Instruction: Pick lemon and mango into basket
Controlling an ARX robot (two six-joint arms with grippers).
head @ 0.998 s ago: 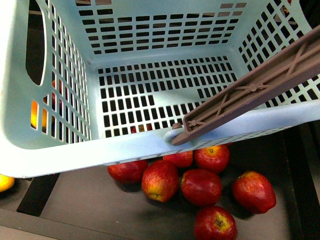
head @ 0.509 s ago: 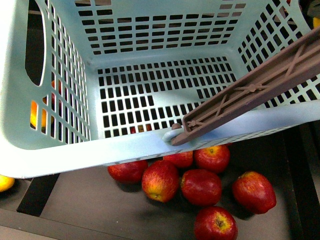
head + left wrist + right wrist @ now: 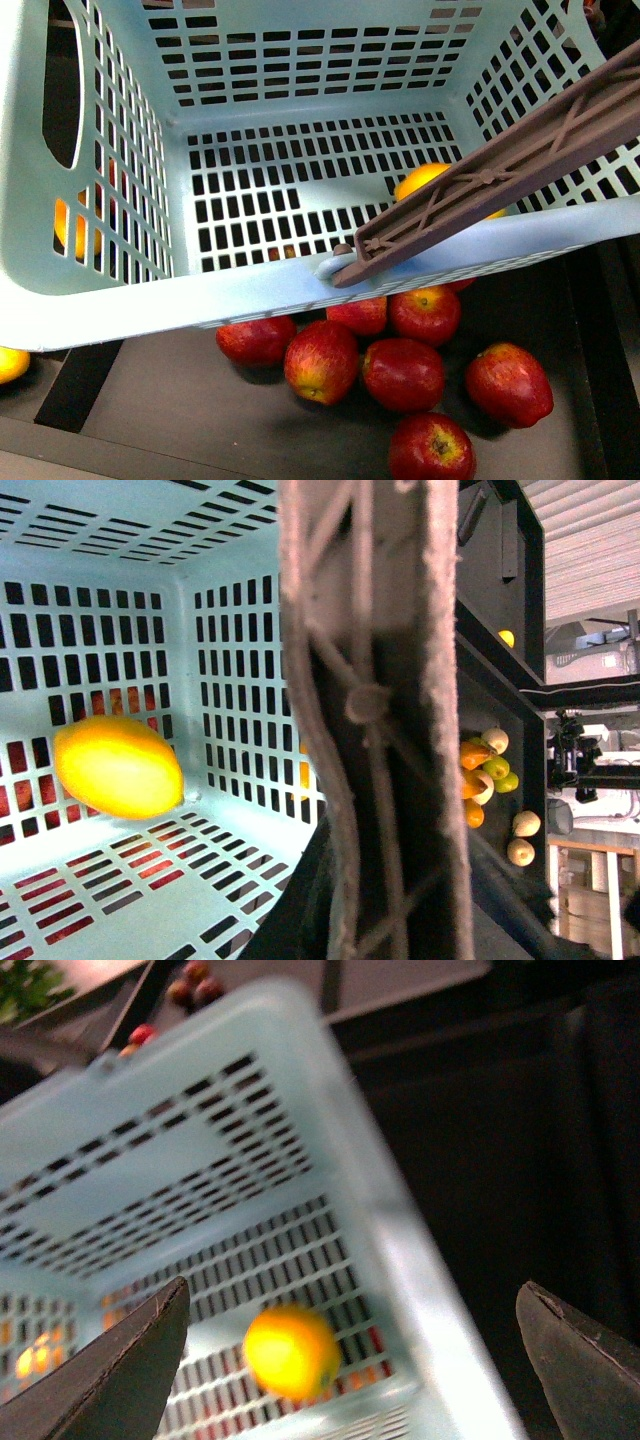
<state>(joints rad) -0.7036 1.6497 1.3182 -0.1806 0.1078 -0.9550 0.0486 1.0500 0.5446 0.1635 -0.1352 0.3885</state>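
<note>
The pale aqua basket (image 3: 120, 310) fills the front view, tilted and lifted above a dark tray. Its brown handle (image 3: 500, 175) crosses the right side. My left gripper (image 3: 365, 930) is shut on the handle (image 3: 370, 700), which blocks the middle of the left wrist view. The lemon (image 3: 420, 180) lies on the basket floor, half hidden by the handle; it also shows in the left wrist view (image 3: 118, 767). My right gripper (image 3: 350, 1360) is open above the basket, the blurred lemon (image 3: 290, 1350) below it. The mango is not identifiable in any view.
Several red apples (image 3: 400, 375) lie in the dark tray under the basket. An orange fruit (image 3: 70, 225) shows through the basket's left wall, a yellow one (image 3: 8, 362) at the left edge. Mixed fruit (image 3: 485, 775) lies in a bin beyond the handle.
The lemon has appeared on the basket floor near the handle; the basket was empty before. The basket has shifted slightly.
</note>
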